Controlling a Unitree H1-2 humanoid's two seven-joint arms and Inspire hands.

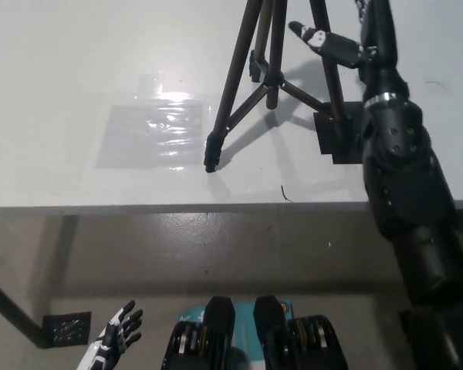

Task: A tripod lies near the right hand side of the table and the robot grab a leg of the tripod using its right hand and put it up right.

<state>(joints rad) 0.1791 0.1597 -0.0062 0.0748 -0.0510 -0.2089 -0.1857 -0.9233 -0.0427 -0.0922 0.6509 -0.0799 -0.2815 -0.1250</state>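
- Tripod [272, 77], a dark metal unit with slim telescopic legs and a central brace, stands upright on the white table top [77, 62]. It occupies the 1 o'clock part of the head view, and its upper section runs off the top edge.
- One tripod leg ends in a foot that rests on the table near 12 o'clock of the table's front edge. The other legs reach the surface further back, toward 1 o'clock.
- Flat black square plate [341, 131] lies on the table at 2 o'clock, at the base of the right-side leg. Whether the leg touches it cannot be determined.
- Black right hand [347, 48] is at 1 o'clock, just beside the right-side leg and apart from it. Its fingers are extended and spread, and it holds nothing.
- White left hand [117, 333] hangs at 7 o'clock, below table level, with its fingers spread and empty.
- Glossy clear patch [156, 131] shows on the table at 11 o'clock, right beside the tripod.
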